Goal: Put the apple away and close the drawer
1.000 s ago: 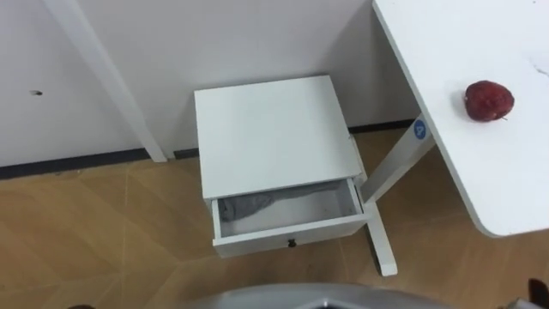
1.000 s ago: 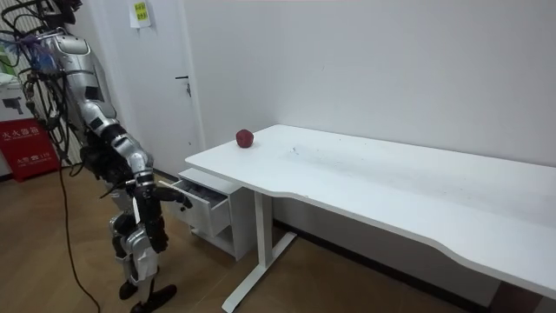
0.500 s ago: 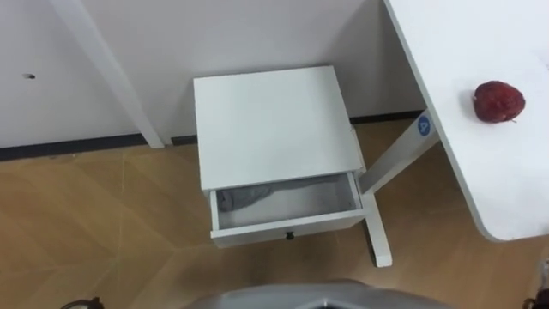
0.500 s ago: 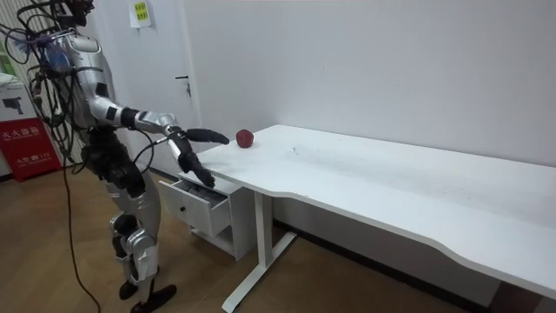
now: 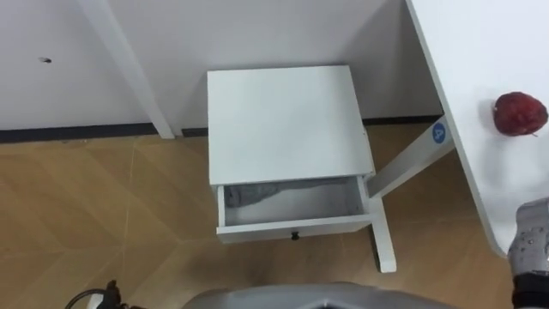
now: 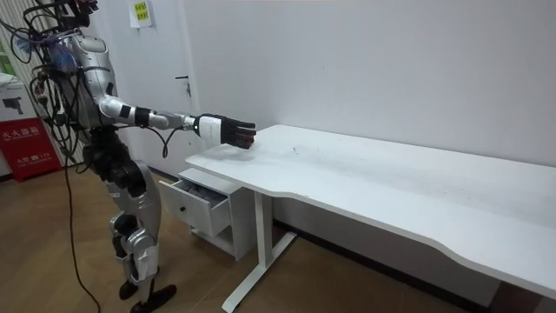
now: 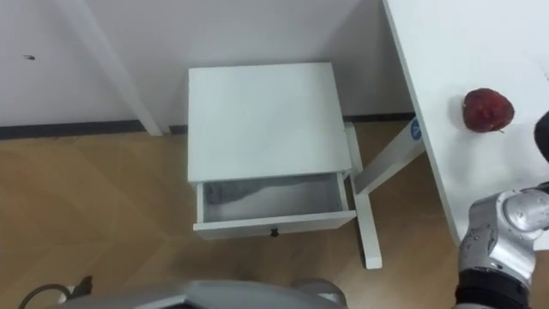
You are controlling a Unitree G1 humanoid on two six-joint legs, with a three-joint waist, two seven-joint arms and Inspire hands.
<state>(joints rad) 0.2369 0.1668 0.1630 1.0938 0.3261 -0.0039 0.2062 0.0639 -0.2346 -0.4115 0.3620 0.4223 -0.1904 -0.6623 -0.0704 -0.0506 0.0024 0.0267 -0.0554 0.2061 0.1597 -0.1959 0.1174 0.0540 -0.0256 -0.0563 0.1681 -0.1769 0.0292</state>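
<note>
Right hand [image 6: 228, 131] out over table [image 5: 480, 43], apple [image 5: 520, 113] not grabbed yet.
I see the apple lying on the table near its end. My right hand is held above that same end, close by the apple, fingers straight and holding nothing. Cabinet [image 5: 283, 124] stands beside the table leg, drawer [image 5: 292, 206] pulled open, something grey inside.

Red apple [image 7: 488, 110] noted on the white counter [image 7: 446, 51], near its edge. A dark part of the right hand [image 7: 543, 136] is seen near the apple, not touching it. Below, the white cabinet [image 7: 264, 116] has its drawer [image 7: 274, 225] pulled open, with grey cloth [image 7: 223, 194] lying inside at the left.
</note>
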